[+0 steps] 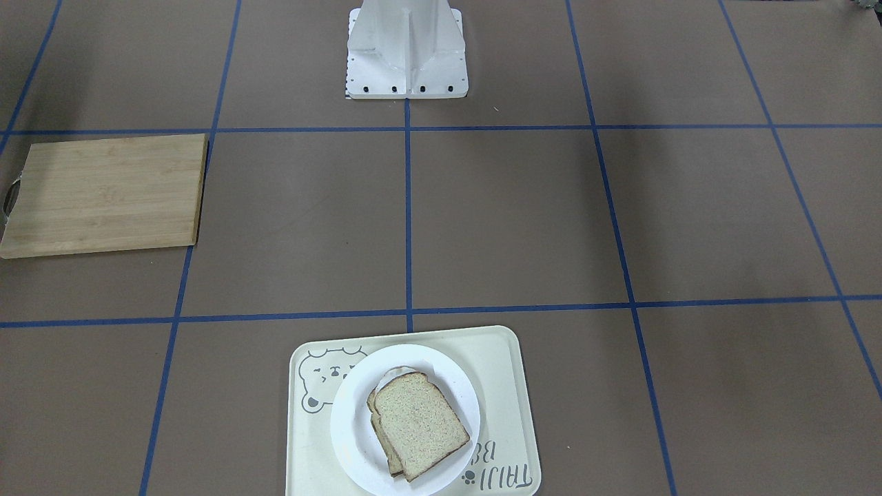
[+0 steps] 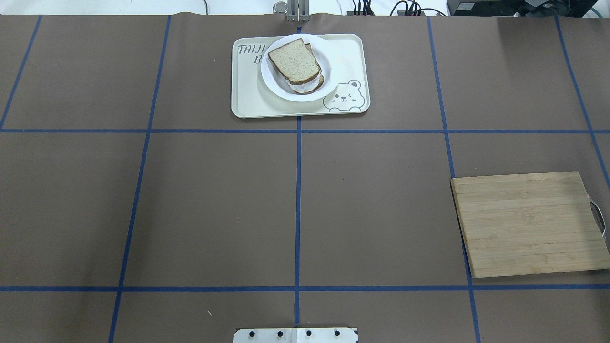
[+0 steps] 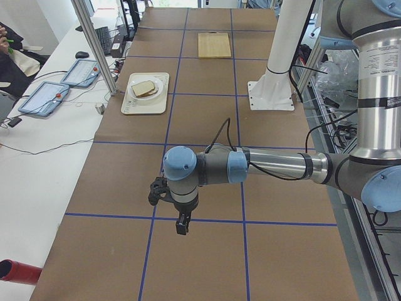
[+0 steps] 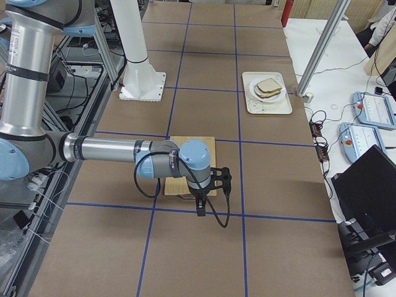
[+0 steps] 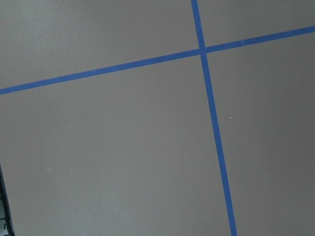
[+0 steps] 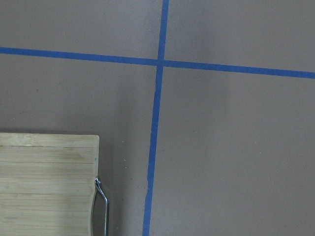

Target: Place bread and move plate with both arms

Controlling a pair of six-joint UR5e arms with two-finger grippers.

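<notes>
In the front view the bread (image 1: pixel 420 424) tops the plate (image 1: pixel 348 420) at 6 o'clock, overhead at 12, and the side views set it well apart, 11 o'clock from the left gripper (image 3: pixel 182 227) and 1 o'clock from the right gripper (image 4: pixel 200 211), whose jaw widths cannot be told.

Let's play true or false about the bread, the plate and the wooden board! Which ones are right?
1. The white plate sits on the tray. True.
2. The bread lies on the cutting board. False: it lies on a second slice on the white plate.
3. The cutting board has a metal handle. True.
4. A gripper holds the white plate. False: the left gripper and the right gripper hang over the table, away from it.
5. The tray shows a cat. False: it shows a bear.
</notes>
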